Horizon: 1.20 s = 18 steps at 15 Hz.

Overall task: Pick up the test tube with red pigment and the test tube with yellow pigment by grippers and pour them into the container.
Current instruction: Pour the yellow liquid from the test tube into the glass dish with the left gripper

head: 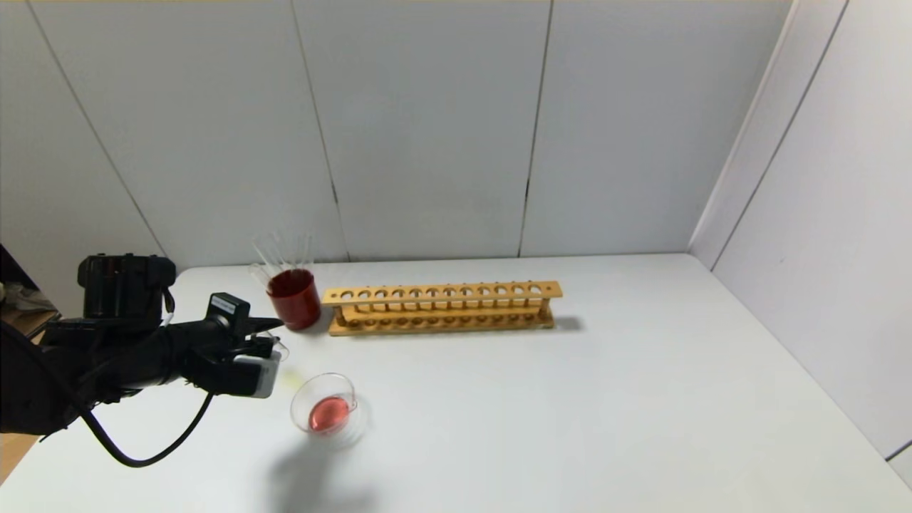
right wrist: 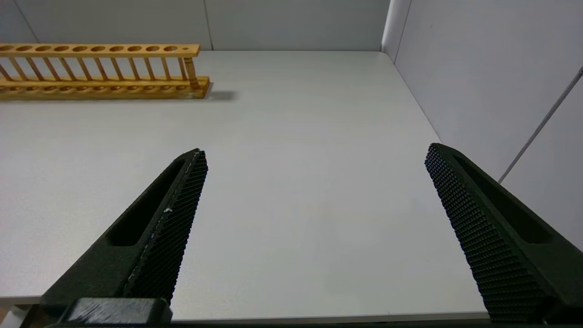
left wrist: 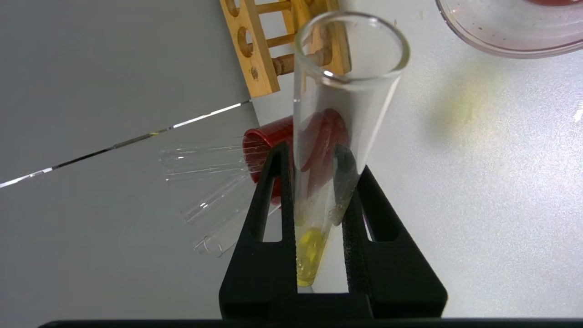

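White tabletop [head: 641, 399] boxed in by plain grey panels, nothing fancy. Near the left edge the left gripper [left wrist: 314, 159] is pinching the test tube with yellow pigment [left wrist: 334, 136] low on its body, with the little yellow pool sitting down at the round end between the fingers [left wrist: 273, 214] and the open mouth pointing away from the wrist. The container [head: 324, 406] sits on the table just beside that gripper, toward the front-left corner, and it already has reddish liquid in it, so I'd guess the red half is done. Further back are the dark red cup [head: 293, 298] with a few clear tubes [head: 281, 249] leaning in it, and the empty wooden rack [head: 442, 308] right next to it. The right gripper [right wrist: 314, 182] is spread wide over the bare right side of the table, holding nothing. For the pour, I'd get the tube's mouth over the dish rim first, then roll the wrist slowly, since there's only a bit of yellow and it'll run out fast. Glass is slick, so keep the squeeze steady while tipping.
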Motion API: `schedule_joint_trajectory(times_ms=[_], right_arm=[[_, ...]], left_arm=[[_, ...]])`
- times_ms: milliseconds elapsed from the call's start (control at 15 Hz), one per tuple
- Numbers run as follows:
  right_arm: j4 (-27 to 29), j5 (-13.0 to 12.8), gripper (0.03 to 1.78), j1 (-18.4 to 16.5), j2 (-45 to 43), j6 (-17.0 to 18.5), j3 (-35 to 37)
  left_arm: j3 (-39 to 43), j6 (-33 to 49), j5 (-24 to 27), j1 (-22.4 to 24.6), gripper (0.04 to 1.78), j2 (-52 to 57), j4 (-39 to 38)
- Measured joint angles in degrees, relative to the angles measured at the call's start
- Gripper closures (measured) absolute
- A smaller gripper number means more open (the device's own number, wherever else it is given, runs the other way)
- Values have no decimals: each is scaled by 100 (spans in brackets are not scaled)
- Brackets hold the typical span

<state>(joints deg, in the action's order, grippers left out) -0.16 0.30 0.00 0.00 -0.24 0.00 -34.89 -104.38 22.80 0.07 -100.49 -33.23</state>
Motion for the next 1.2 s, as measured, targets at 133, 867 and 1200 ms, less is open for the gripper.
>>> schedule_joint_trajectory(times_ms=[133,867,1200], right_arm=[[0,2,6,0,0,2,0],[0,2,6,0,0,0,0],[0,2,6,0,0,0,0]], left_arm=[[-15,-185,40,0,149,-26,18],[-585,-877,151,-78,149,-412,363],[-627,-1119,178,-78,149,-422,369]])
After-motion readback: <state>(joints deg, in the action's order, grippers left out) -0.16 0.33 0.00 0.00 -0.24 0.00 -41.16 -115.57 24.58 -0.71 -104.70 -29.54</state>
